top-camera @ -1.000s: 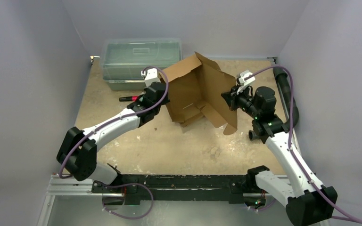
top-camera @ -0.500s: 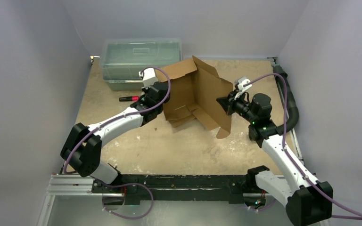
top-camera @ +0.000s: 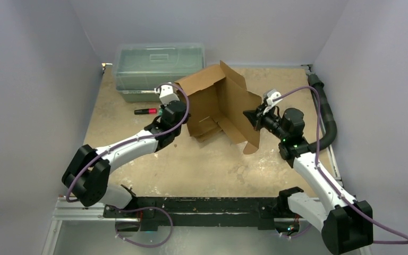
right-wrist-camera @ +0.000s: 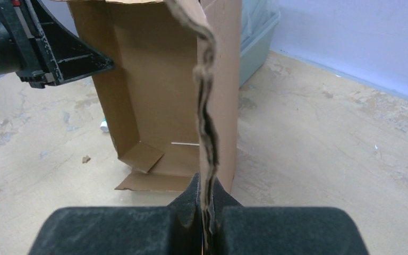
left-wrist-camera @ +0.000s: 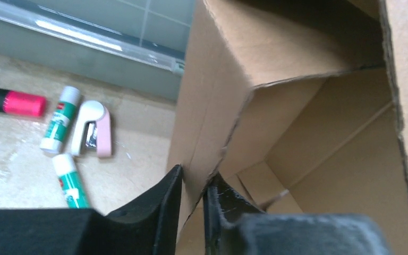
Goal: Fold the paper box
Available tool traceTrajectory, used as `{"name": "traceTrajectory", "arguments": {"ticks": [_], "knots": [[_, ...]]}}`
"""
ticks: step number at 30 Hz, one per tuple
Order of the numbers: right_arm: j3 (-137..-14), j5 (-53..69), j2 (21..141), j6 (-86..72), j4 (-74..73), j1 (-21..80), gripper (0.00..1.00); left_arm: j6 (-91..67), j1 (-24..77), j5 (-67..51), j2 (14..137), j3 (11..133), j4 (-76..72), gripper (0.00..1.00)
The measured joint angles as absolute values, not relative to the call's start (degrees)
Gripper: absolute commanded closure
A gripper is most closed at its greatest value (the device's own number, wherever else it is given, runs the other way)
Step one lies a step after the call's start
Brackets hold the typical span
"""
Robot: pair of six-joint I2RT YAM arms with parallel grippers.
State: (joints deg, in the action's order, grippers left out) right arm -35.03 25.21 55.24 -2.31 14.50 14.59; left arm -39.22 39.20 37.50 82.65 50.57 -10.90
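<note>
Where my two arms reach out, the table (top-camera: pixel 202 159) is a flat tan board, scuffed and blotched with pale wear. On its far middle, between my grippers, stands the paper box (top-camera: pixel 212 103): plain brown corrugated cardboard, half formed, its broad panels upright and splayed open like a book, with die-cut flaps jutting at the top and small tabs folded in at the bottom. Its cut edges show the wavy fluting. Just to its left, at the back, sits a bin (top-camera: pixel 154 61) of clear greenish plastic, rectangular with rounded corners and a lid on. Near the bin's front lie a marker (left-wrist-camera: pixel 10 101) with a pink and black barrel, two glue sticks (left-wrist-camera: pixel 59 119) in green and white, and a small white and pink stapler (left-wrist-camera: pixel 93 129).

My left gripper (left-wrist-camera: pixel 194 178) straddles the front edge of the box's left wall, its black fingers a narrow gap apart with the card between them; whether they press it I cannot tell. My right gripper (right-wrist-camera: pixel 206 186) is closed tight on the ragged edge of the box's right panel, which rises straight up from between the pads.
</note>
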Motion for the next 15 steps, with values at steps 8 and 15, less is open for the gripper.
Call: {"name": "traceTrajectory", "arguments": {"ticks": [8,15], "knots": [[-33.1,26.4,55.9,-0.8,15.5,14.7,1.0,-39.9,39.5,31.4,79.1,45.7,-12.4,0.62],[-32.4,26.5,56.0,1.5,15.5,15.0,1.0,-41.3,37.8,24.8,76.2,44.1,-12.9,0.59]]}}
